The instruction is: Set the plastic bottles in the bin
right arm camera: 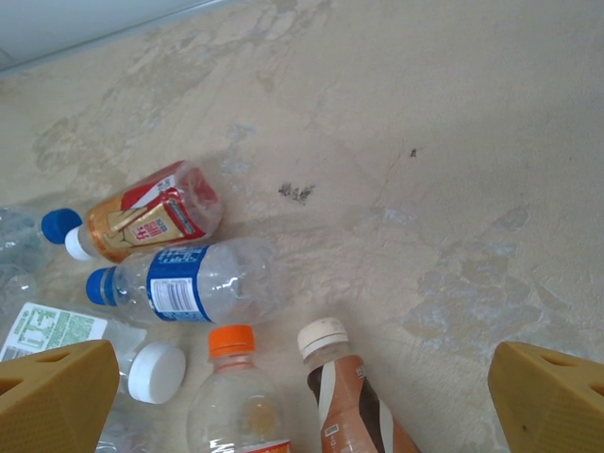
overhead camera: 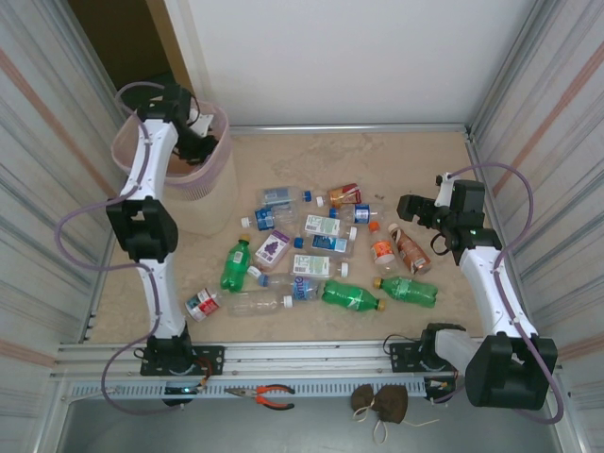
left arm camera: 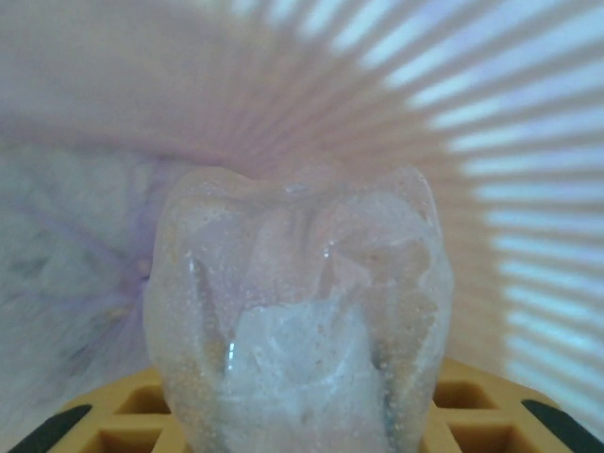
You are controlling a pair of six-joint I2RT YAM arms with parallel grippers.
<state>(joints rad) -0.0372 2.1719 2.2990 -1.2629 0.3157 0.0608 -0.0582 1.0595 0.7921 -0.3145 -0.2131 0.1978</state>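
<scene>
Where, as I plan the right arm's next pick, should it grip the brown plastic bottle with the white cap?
Take the brown plastic bottle with the white cap across its round body below the neck, from above: it lies flat on the table. The open right gripper hangs over it. Mind the orange-capped clear bottle close beside it.

The bin (overhead camera: pixel 213 209) stands left, behind the scattered plastic bottles (overhead camera: pixel 326 226).

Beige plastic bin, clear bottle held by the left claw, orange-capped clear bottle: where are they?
Beige plastic bin (overhead camera: pixel 217 159): top external, pink liner fold.
Held clear bottle (left arm camera: pixel 297 321): left wrist, its base.
Orange-capped clear bottle (right arm camera: pixel 233 401): right wrist, shoulder.
</scene>
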